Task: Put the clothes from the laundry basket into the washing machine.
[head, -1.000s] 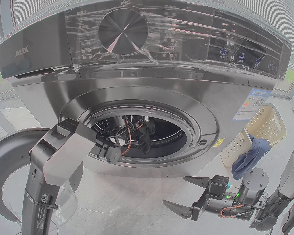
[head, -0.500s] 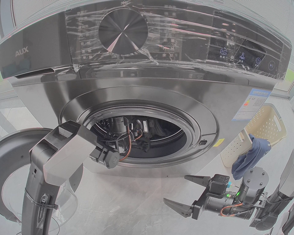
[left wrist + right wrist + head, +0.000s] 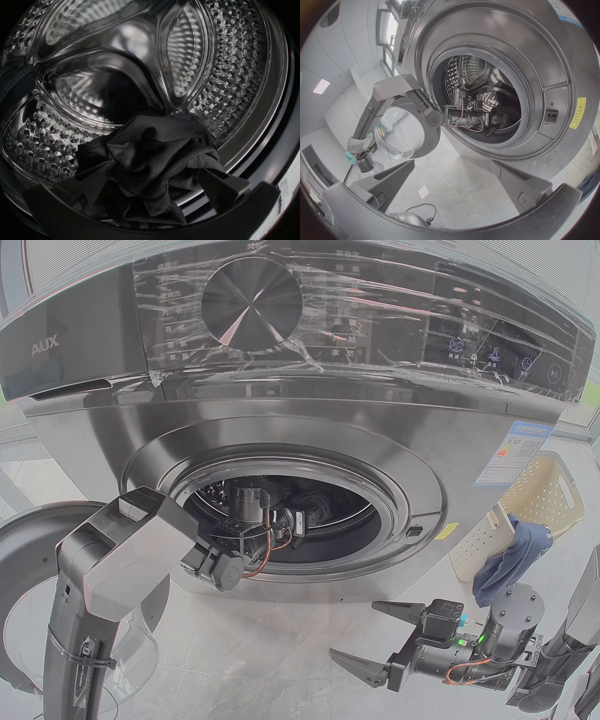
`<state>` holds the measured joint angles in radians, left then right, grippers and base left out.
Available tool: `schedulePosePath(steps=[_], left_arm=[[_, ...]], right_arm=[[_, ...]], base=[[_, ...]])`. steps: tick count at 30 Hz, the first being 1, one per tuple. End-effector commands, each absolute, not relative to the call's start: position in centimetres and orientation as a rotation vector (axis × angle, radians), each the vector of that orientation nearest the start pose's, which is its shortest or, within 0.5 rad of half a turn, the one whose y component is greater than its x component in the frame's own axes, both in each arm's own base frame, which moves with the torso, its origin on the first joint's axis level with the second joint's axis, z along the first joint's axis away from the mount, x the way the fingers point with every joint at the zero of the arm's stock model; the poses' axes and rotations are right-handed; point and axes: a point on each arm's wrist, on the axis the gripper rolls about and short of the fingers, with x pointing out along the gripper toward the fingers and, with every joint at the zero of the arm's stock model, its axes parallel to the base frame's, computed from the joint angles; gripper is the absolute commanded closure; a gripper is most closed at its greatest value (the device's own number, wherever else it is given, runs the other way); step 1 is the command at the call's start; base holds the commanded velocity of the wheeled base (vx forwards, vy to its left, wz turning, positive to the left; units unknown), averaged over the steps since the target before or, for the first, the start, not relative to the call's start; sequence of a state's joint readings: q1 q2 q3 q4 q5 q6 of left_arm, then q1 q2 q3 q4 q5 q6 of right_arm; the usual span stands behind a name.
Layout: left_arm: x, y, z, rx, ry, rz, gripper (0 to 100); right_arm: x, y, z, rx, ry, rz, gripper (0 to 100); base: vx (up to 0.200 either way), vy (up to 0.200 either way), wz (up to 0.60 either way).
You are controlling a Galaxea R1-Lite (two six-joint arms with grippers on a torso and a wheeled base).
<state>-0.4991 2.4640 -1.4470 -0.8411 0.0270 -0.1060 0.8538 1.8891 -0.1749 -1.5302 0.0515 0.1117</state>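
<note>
Cloth (image 3: pixel 150 147), black and crumpled, lies inside the grey metal washing machine (image 3: pixel 387 427), between the wide-apart fingers (image 3: pixel 90 184) of the left gripper (image 3: pixel 155 167). It looks soft, light and floppy; pinch a thick fold. Outside the machine, the right gripper (image 3: pixel 353 629) is spread apart too.

The washing machine (image 3: pixel 375 427) is dark metallic grey; its drum (image 3: pixel 234 62) is shiny silver and dimpled. The garment (image 3: pixel 156 147) is black with a fine mesh weave. The laundry basket (image 3: pixel 550 490) is cream with cross-shaped holes, the hanging cloth (image 3: pixel 512 559) navy.

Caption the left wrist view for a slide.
Left gripper, jaws open, inside the washing machine drum with a black garment between them.
</note>
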Motion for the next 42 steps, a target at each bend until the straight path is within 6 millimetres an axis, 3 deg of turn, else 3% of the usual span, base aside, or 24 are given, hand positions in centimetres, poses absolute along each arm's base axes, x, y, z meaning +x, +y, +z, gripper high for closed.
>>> schedulePosePath(steps=[1, 7, 13, 22, 23, 30, 37, 39, 42], left_arm=[[44.7, -23.9, 5.1, -0.054, 0.198, -0.446, 100], [46.8, -24.6, 5.6, -0.086, 0.117, -0.405, 100], [49.3, -25.5, 8.2, -0.206, -0.061, -0.338, 100], [49.1, -26.0, 8.2, -0.224, -0.093, -0.342, 100], [49.1, -26.0, 8.2, -0.224, -0.093, -0.342, 0], [46.9, -27.2, 10.2, -0.218, -0.066, -0.373, 0], [40.4, -26.3, 10.1, -0.090, 0.080, -0.415, 0], [40.0, -26.2, 10.0, -0.081, 0.086, -0.418, 0], [36.8, -24.7, 9.5, -0.013, 0.133, -0.437, 0]], right_arm=[[16.0, 18.5, 8.2, 0.028, 0.229, 0.892, 0], [16.0, 18.6, 8.2, 0.029, 0.227, 0.892, 0], [16.0, 18.6, 8.2, 0.030, 0.224, 0.893, 0], [16.1, 18.6, 8.2, 0.029, 0.227, 0.892, 0], [16.1, 18.6, 8.2, 0.029, 0.227, 0.892, 0], [16.1, 18.5, 8.2, 0.029, 0.227, 0.889, 0], [16.1, 18.4, 8.1, 0.028, 0.230, 0.886, 0], [16.1, 18.4, 8.1, 0.029, 0.230, 0.884, 0], [16.0, 18.3, 8.1, 0.027, 0.234, 0.884, 0]], base=[[0.000, 0.000, 0.00], [0.000, 0.000, 0.00], [0.000, 0.000, 0.00], [0.000, 0.000, 0.00], [0.000, 0.000, 0.00], [0.000, 0.000, 0.00], [0.000, 0.000, 0.00], [0.000, 0.000, 0.00], [0.000, 0.000, 0.00]])
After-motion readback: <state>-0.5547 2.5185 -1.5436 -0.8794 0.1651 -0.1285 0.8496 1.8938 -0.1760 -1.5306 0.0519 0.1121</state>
